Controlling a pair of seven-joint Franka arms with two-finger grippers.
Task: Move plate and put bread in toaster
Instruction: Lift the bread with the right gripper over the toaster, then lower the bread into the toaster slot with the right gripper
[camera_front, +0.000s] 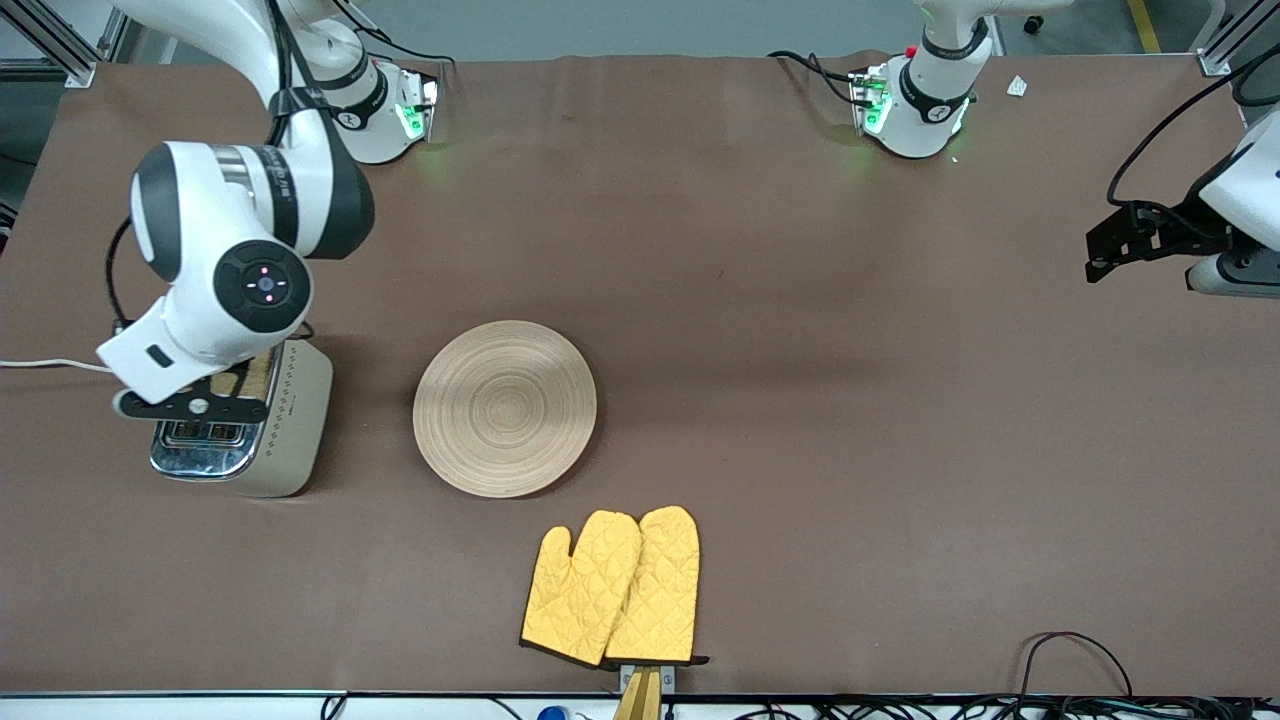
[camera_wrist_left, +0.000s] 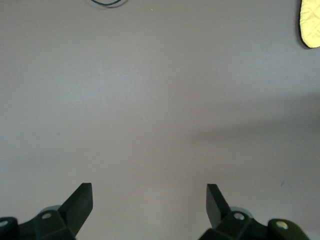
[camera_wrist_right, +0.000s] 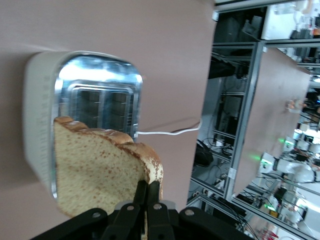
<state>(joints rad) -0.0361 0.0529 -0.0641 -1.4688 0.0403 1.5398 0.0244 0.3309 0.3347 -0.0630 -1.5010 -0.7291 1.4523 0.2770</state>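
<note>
The slice of white bread (camera_wrist_right: 95, 170) hangs upright over the toaster (camera_wrist_right: 100, 80), with my right gripper (camera_wrist_right: 147, 186) shut on its crust edge. In the front view that gripper (camera_front: 200, 405) is right above the toaster's chrome top (camera_front: 200, 455), and a bit of bread (camera_front: 257, 375) shows under it. I cannot tell whether the slice's lower edge is in a slot. The round wooden plate (camera_front: 505, 408) lies bare beside the toaster, toward the left arm's end. My left gripper (camera_wrist_left: 149, 192) waits open over bare table at that end (camera_front: 1100, 262).
A pair of yellow oven mitts (camera_front: 612, 587) lies nearer to the front camera than the plate; a corner of a mitt (camera_wrist_left: 311, 22) shows in the left wrist view. The toaster's white cord (camera_front: 50, 364) runs off the table's edge. Cables lie along the front edge.
</note>
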